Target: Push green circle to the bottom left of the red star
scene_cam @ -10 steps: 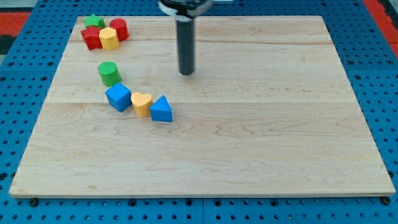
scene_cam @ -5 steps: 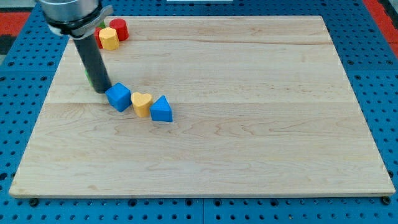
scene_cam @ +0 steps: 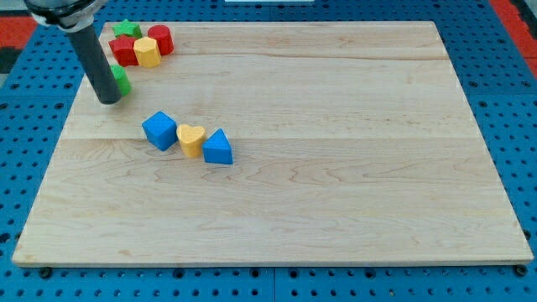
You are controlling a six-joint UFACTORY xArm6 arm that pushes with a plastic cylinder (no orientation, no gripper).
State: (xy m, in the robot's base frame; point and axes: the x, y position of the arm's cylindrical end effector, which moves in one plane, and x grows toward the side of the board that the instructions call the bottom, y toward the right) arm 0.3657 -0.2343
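My tip [scene_cam: 108, 101] touching green circle [scene_cam: 122, 81].

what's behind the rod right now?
A sliver of the green circle shows at the rod's right edge, just above my tip; the rest is covered, so its exact outline can't be seen. It sits below and left of the red star.

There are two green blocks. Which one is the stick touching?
The green circle. My tip sits right against its left side, partly hiding it. The green star stands apart at the view's top, above the red star.
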